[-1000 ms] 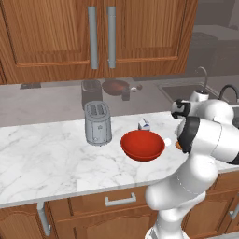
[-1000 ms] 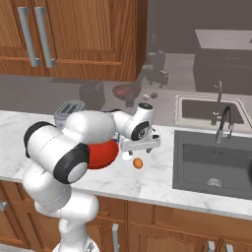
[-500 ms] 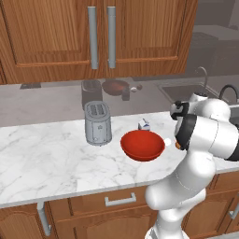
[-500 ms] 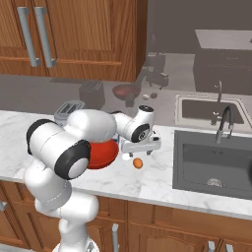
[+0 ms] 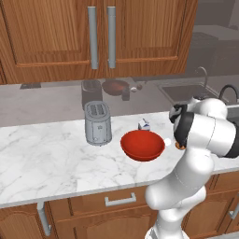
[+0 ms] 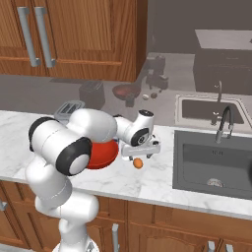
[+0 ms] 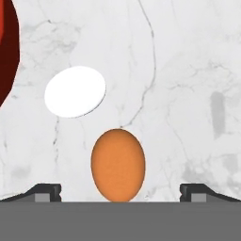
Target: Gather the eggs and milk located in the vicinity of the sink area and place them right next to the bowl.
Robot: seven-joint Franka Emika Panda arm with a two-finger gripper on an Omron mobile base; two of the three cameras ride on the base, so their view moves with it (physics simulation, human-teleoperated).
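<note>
The pincer (image 7: 117,190) is hanging wide open, gripping nothing, the orange egg (image 7: 117,164) lying between its tips, the white egg (image 7: 75,91) just beyond.

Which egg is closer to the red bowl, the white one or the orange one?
The white egg. It lies right beside the bowl, while the orange egg sits farther out on the counter, between the open end effector fingertips.

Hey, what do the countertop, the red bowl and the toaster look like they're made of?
Countertop: polished marble or a marble-look slab, white with grey veining.
Red bowl: probably glazed ceramic or plastic; uniform bright red, smooth surface, so it stays open.
Toaster: likely brushed metal, going by its even grey, dull sheen.
</note>
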